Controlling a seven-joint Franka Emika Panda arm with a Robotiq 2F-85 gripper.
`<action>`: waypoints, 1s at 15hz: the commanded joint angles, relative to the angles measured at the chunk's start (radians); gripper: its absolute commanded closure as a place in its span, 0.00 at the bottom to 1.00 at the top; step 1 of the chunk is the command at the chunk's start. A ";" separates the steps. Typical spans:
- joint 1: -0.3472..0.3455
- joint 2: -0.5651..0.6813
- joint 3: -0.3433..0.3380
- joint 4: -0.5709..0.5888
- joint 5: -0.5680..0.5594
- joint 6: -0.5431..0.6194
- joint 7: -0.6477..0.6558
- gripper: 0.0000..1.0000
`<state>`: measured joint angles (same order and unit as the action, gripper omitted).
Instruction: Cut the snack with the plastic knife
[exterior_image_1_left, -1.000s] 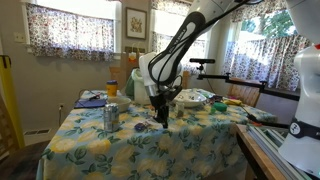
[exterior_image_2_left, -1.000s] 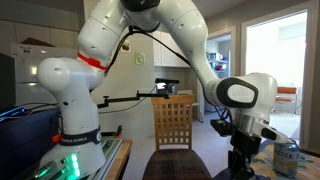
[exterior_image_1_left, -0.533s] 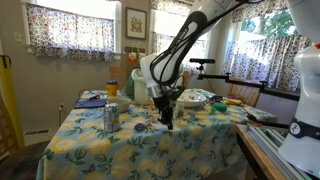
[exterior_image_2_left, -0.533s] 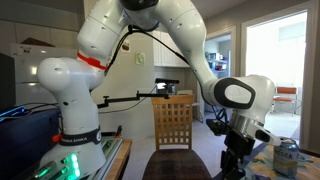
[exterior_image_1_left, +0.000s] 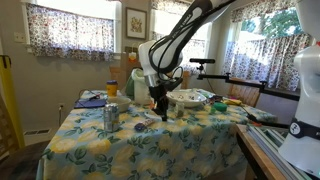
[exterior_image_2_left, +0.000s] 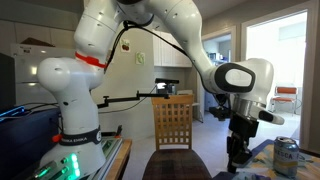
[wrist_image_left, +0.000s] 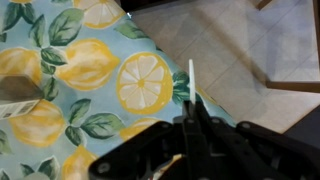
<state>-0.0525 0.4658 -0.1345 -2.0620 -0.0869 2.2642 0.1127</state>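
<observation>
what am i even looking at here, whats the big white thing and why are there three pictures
The big white thing is a robot arm with a two-fingered gripper at its end. Two pictures come from cameras standing at different spots in the room. The third comes from a camera on the arm's wrist, looking down past the fingers. Below is a table with a lemon-print cloth, and a drink can stands on it. The gripper is shut on a thin white plastic knife.

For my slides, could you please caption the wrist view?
Shut gripper holds the white plastic knife over the edge of the lemon-print tablecloth.
</observation>
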 joint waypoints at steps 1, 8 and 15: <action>-0.007 -0.016 0.009 0.004 0.006 -0.009 0.002 0.99; -0.020 0.044 0.006 0.047 0.024 -0.008 0.016 0.99; -0.038 0.121 0.009 0.136 0.070 -0.038 0.031 0.99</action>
<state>-0.0722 0.5345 -0.1353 -2.0042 -0.0520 2.2629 0.1309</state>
